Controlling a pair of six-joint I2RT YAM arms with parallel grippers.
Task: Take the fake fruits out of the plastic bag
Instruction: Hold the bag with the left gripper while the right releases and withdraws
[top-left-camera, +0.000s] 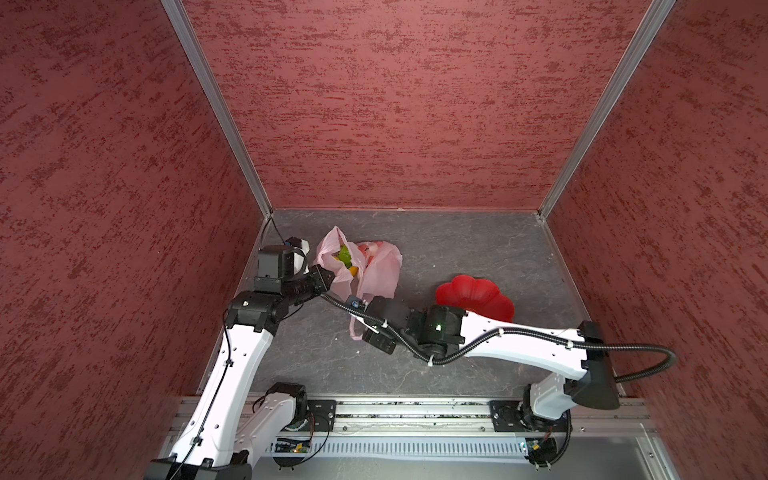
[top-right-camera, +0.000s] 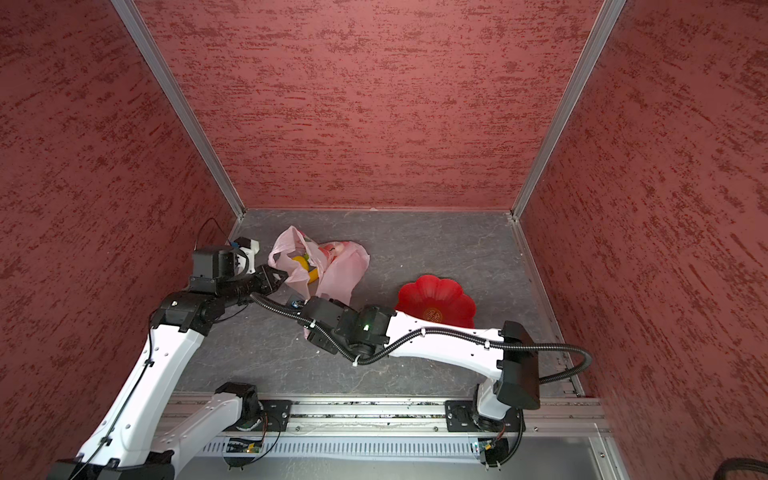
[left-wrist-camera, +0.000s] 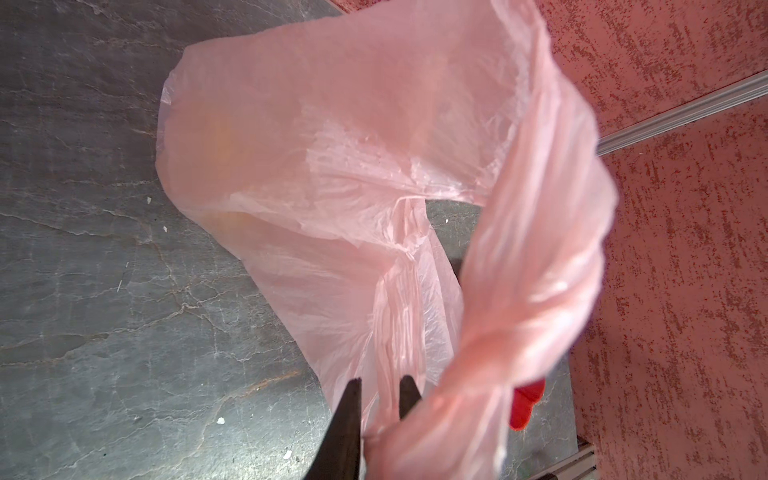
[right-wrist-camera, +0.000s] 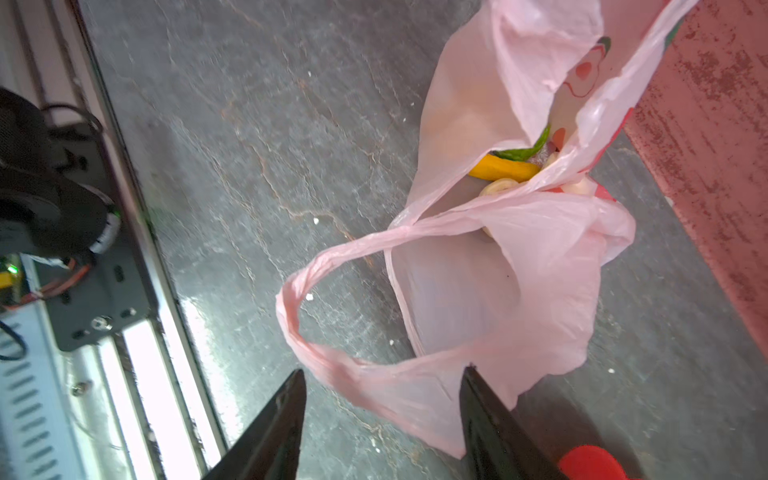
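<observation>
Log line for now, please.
small plastic fake fruits: inside translucent pink plastic bag | left gripper: narrow around bag film | right gripper: open

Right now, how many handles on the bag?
2. One handle of the plastic bag stands up beside the left fingers; the second handle lies on the table before the right fingers. Neither hidden.

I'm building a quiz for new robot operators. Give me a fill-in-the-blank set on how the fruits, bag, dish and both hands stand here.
1. The fake fruits lie ____ the plastic bag, none out on the table.
2. The flower-shaped dish beside the bag is ____ in colour.
3. The right hand is ____, with a loop handle between its jaws.
4. The left hand pinches the film of the plastic ____.

Missing words: inside; red; open; bag.
</observation>
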